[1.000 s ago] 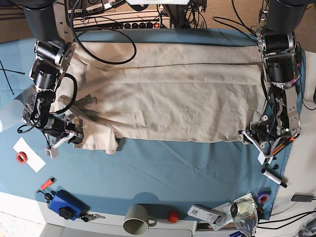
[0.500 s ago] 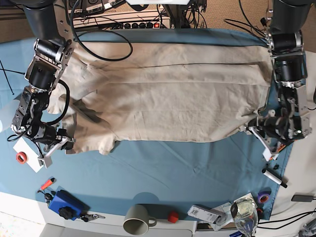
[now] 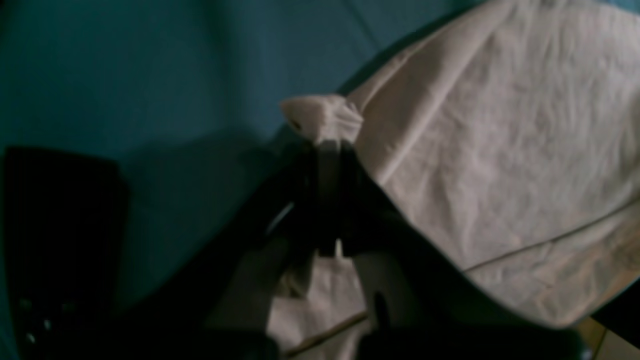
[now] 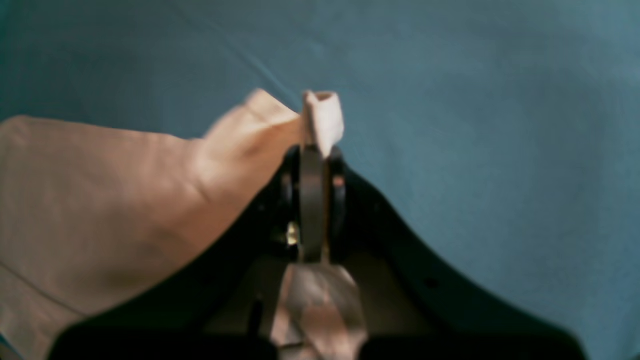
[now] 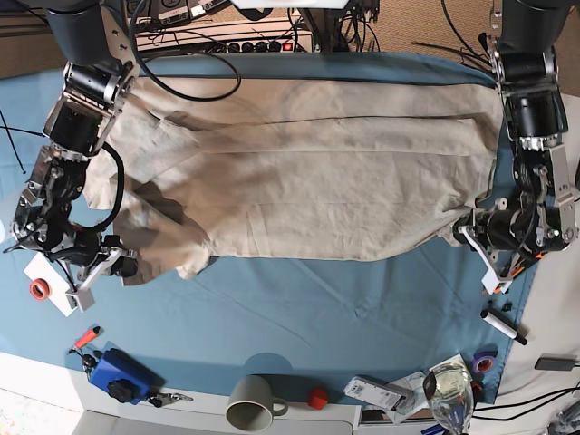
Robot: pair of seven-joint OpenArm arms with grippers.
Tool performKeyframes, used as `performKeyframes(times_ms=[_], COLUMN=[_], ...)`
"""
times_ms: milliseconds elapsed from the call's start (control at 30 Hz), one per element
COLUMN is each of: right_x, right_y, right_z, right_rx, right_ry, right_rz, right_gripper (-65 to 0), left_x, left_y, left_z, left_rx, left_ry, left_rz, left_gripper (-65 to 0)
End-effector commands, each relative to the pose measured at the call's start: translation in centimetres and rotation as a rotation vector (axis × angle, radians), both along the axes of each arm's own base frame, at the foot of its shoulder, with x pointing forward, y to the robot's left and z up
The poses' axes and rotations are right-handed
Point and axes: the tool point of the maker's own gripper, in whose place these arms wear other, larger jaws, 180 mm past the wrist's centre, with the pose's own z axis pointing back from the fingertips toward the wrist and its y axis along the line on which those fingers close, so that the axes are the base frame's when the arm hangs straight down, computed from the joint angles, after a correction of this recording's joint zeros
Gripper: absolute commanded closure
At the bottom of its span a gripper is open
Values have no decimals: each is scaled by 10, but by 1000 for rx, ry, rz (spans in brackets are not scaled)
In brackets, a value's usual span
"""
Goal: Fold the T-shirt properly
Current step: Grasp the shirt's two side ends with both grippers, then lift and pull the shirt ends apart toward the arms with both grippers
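The beige T-shirt (image 5: pixel 317 181) lies spread sideways across the blue table cloth (image 5: pixel 317 308), wrinkled, its near edge pulled between my two grippers. On the right of the base view, my left gripper (image 5: pixel 468 237) is shut on the shirt's near right corner. The left wrist view shows a bunched tuft of T-shirt (image 3: pixel 325 117) pinched in the left gripper (image 3: pixel 330 150). On the left of the base view, my right gripper (image 5: pixel 122 267) is shut on the near left corner. In the right wrist view the right gripper (image 4: pixel 315 152) pinches a fold of the T-shirt (image 4: pixel 322 115).
Along the near table edge stand a mug (image 5: pixel 254 401), a small red object (image 5: pixel 316 397), a blue item (image 5: pixel 118 373), a glass (image 5: pixel 449 390) and a marker (image 5: pixel 503 324). A red tape roll (image 5: pixel 39 289) lies on white paper at left. Cables and a power strip (image 5: pixel 245 43) run behind.
Both grippers have moved outward with their corners, the right one toward the left edge of the base view, the left one toward its right edge. The shirt has stretched wider.
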Motion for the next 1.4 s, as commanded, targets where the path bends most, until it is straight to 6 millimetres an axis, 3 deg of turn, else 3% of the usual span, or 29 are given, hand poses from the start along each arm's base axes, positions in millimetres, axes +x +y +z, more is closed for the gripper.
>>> performKeyframes(times_ms=[0,267,500,733,833,1067,1367], right_x=[9,-16,-32,-53,-61,-92,-128], right_y=[-12,-30,-38,-46,-46,-37,-24], right_z=[28,33,41,37,34,24,12], right_rx=[-25,-86,-47,21,19,-66,-137], right_ry=[-81,-93,-128,-128,-114,-76,-34], right_rz=[-7,41,34,17,21,70,126], right_gripper=[0,0,0,0,0,0,0], left_x=[13,-6,-28,-40,-45,-67,-90], left_y=[5,12,18,40,42,42,39], left_z=[21,29,25,37,41,25,29], left_rx=[10,90,117,53,8,-6,45], left_ry=[-67,-113,-114,-162,-187,-128,-145], left_rz=[-3,-58,-89,1,3,1,-40], left_gripper=[0,0,0,0,0,0,0])
